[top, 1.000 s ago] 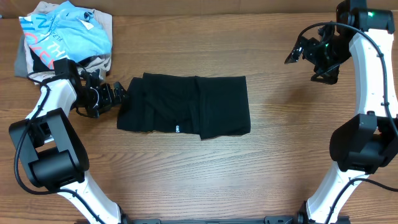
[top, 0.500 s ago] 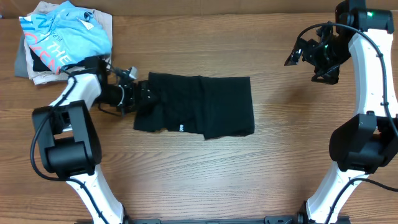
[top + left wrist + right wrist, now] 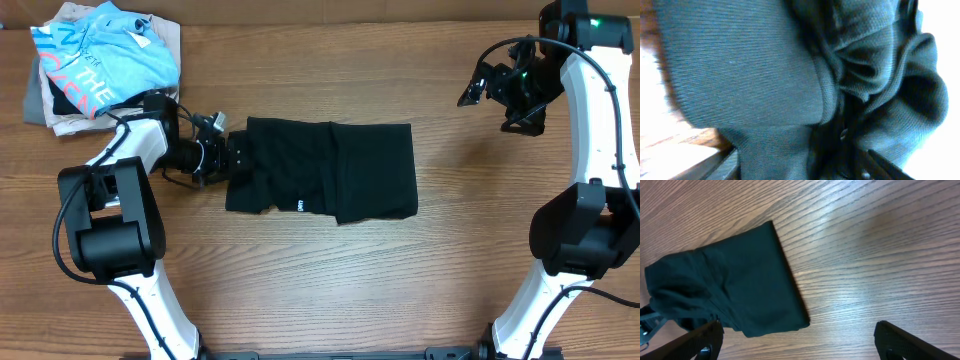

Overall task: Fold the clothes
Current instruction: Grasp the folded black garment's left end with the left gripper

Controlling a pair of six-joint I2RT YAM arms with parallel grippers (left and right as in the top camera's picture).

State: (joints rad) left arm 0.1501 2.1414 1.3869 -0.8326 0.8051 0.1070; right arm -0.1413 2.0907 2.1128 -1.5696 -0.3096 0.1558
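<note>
The black garment (image 3: 340,175) lies folded into a rough rectangle at the table's middle, with a small white logo (image 3: 299,207) near its front edge. My left gripper (image 3: 235,155) is pressed into its bunched left edge. In the left wrist view the black fabric (image 3: 750,65) fills the frame and sits between the spread fingers (image 3: 800,162). My right gripper (image 3: 482,88) hangs open and empty high at the back right, well clear of the garment. The right wrist view shows the garment's right end (image 3: 735,290) between and beyond its fingers (image 3: 800,340).
A pile of other clothes (image 3: 100,60), with a light blue lettered shirt on top of beige and grey ones, sits at the back left corner next to the left arm. Bare wood table (image 3: 480,230) lies right of and in front of the garment.
My left gripper has moved right into the garment's left edge, and the whole garment has slid a little to the right and bunched there. The right arm has not moved.
</note>
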